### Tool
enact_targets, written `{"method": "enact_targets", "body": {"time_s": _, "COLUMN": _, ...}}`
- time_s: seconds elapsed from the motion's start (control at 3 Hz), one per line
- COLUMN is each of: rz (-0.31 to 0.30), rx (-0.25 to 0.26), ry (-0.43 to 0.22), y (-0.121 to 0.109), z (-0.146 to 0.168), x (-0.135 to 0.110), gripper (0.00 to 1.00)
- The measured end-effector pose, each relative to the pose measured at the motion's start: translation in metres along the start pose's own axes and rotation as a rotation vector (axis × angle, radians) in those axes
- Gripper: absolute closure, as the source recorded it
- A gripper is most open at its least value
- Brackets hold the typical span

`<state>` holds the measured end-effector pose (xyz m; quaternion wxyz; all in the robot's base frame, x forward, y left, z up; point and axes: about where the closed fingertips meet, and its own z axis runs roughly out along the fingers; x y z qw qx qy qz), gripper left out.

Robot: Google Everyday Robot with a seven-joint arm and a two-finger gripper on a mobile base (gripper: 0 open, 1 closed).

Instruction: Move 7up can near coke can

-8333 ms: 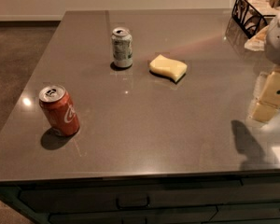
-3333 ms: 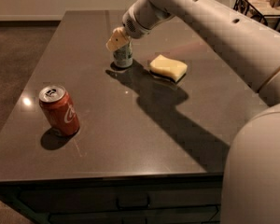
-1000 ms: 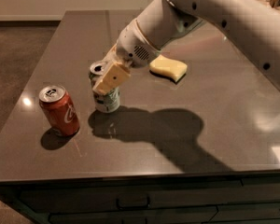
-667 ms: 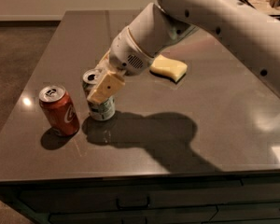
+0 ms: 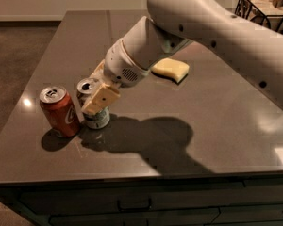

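Note:
The 7up can (image 5: 95,117), silvery-white with green marks, stands upright on the dark table (image 5: 217,121) at the front left. The red coke can (image 5: 60,111) stands upright just left of it, a small gap between them. My gripper (image 5: 97,94) is around the 7up can, with its tan fingers (image 5: 101,98) spread clear of the can's sides, and the white arm reaches in from the upper right. The front finger hides part of the can's body.
A yellow sponge (image 5: 170,69) lies behind the arm near the table's middle. A black wire basket (image 5: 266,9) stands at the back right corner. The table's front edge runs close below the two cans.
My gripper has carried the 7up can from the table's back middle down and left to a spot right beside the coke can. The coke can and the sponge have not moved.

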<state>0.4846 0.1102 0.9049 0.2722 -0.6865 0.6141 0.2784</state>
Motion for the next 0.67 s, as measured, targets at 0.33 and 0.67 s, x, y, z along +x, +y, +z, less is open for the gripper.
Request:
{"method": "enact_targets", "body": {"time_s": 0.33, "rz": -0.002, "rx": -0.003, "ry": 0.001, "y": 0.0008, "z": 0.001, "x": -0.001, "gripper": 0.0}}
{"method": "enact_targets", "body": {"time_s": 0.67, "rz": -0.002, "rx": -0.003, "ry": 0.001, "y": 0.0008, "z": 0.001, "x": -0.001, "gripper": 0.0}}
